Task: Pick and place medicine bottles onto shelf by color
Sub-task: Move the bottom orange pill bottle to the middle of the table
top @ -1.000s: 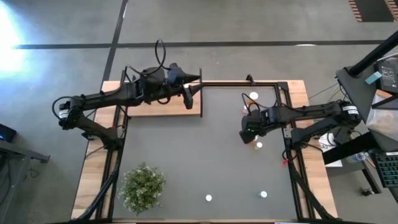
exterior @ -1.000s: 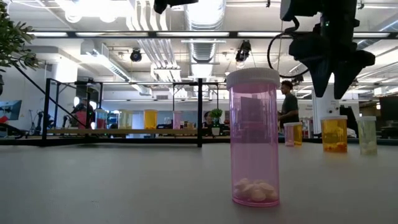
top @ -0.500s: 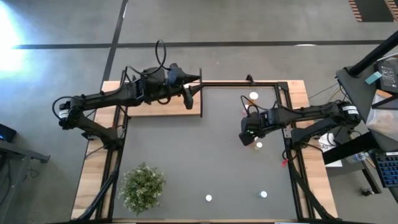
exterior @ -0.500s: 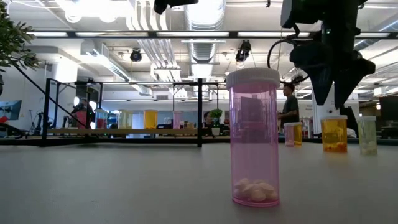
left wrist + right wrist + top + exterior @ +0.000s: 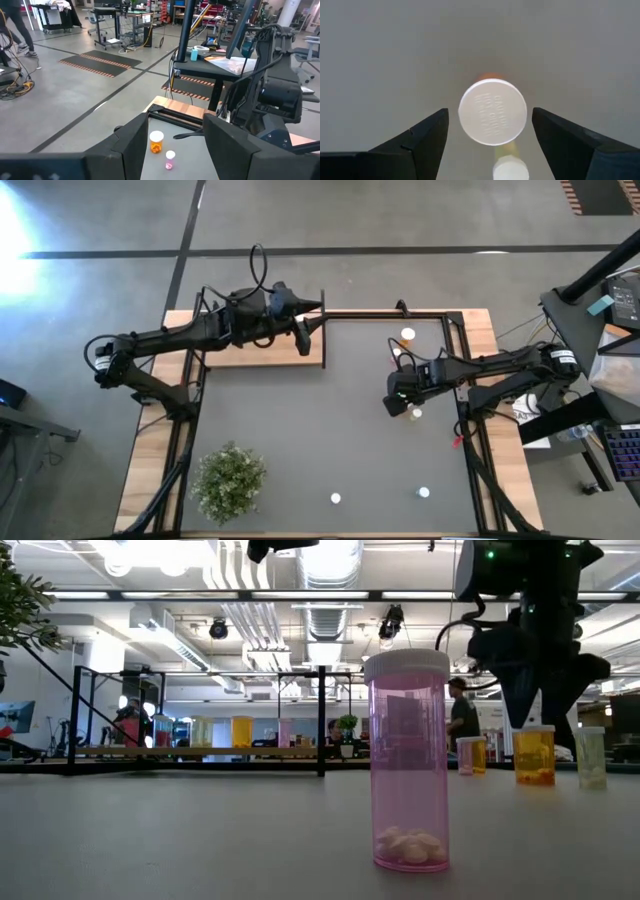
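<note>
Right gripper [image 5: 490,137]: poised directly above an orange medicine bottle [image 5: 492,112], looking straight down on its white cap. The fingers [image 5: 417,142] stand wide apart, one on either side of the cap, with clear gaps; nothing is held. In the low view the same gripper [image 5: 540,705] hangs just over the orange bottle [image 5: 534,755], not yet around its body. A smaller white cap [image 5: 510,168] shows just beside that bottle.

Left gripper [image 5: 170,137]: parked high over the shelf [image 5: 262,355] at the far-left part of the table, waiting. Its fingers [image 5: 132,140] are partly open and empty.

Progress, as judged: partly done. The low view shows several bottles already standing in a row on the shelf [image 5: 200,751], including a yellow-orange bottle [image 5: 242,731] and paler ones beside it; their exact colour grouping cannot be confirmed.

Outstanding on the dark tabletop [image 5: 330,430]:
- an orange bottle [image 5: 407,337] and a small pink bottle [image 5: 396,352] near the far-right corner, seen also from the left wrist [image 5: 156,141];
- the bottle under the right gripper and its small neighbour [image 5: 416,414];
- two bottles near the front edge [image 5: 335,498] and [image 5: 423,492], one of them the tall pink bottle [image 5: 407,762] close to the low camera.

A green plant [image 5: 229,477] stands at the front left, clear of the work.
</note>
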### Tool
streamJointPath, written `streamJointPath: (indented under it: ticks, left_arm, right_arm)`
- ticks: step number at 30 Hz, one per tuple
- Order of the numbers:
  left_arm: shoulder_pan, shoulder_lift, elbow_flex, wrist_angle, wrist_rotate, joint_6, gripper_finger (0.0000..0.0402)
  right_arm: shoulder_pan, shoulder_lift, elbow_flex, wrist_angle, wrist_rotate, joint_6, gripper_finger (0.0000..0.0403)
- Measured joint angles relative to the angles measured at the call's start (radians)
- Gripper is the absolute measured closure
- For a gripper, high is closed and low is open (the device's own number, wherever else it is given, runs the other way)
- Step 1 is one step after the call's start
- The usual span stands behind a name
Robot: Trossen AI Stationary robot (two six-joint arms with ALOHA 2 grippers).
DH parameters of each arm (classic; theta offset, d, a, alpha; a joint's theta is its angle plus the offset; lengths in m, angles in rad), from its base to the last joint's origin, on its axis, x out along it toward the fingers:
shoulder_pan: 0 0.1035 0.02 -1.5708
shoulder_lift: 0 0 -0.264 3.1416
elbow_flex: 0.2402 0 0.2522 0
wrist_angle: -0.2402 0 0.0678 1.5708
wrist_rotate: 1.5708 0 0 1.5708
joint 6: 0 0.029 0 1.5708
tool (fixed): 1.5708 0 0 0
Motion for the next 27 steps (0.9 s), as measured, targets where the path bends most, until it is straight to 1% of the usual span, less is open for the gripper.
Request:
streamJointPath:
  ticks: [4,7,15,19,22,27]
  left_arm:
    - [0.000,0.000,0.000,0.000,0.000,0.000,0.0227]
    - [0.000,0.000,0.000,0.000,0.000,0.000,0.0227]
    - [0.000,0.000,0.000,0.000,0.000,0.000,0.0227]
    - [0.000,0.000,0.000,0.000,0.000,0.000,0.0227]
    - [0.000,0.000,0.000,0.000,0.000,0.000,0.0227]
    - [0.000,0.000,0.000,0.000,0.000,0.000,0.0227]
  right_arm:
    - [0.000,0.000,-0.009,0.004,0.000,0.000,0.0127]
    - [0.000,0.000,-0.013,0.004,0.021,0.000,0.0136]
    - [0.000,0.000,-0.015,0.017,0.028,-0.008,0.0183]
    - [0.000,0.000,-0.018,0.033,0.029,-0.012,0.0199]
    - [0.000,-0.001,-0.018,0.033,0.029,-0.012,0.0203]
    - [0.000,0.000,0.009,0.034,0.028,-0.019,0.0199]
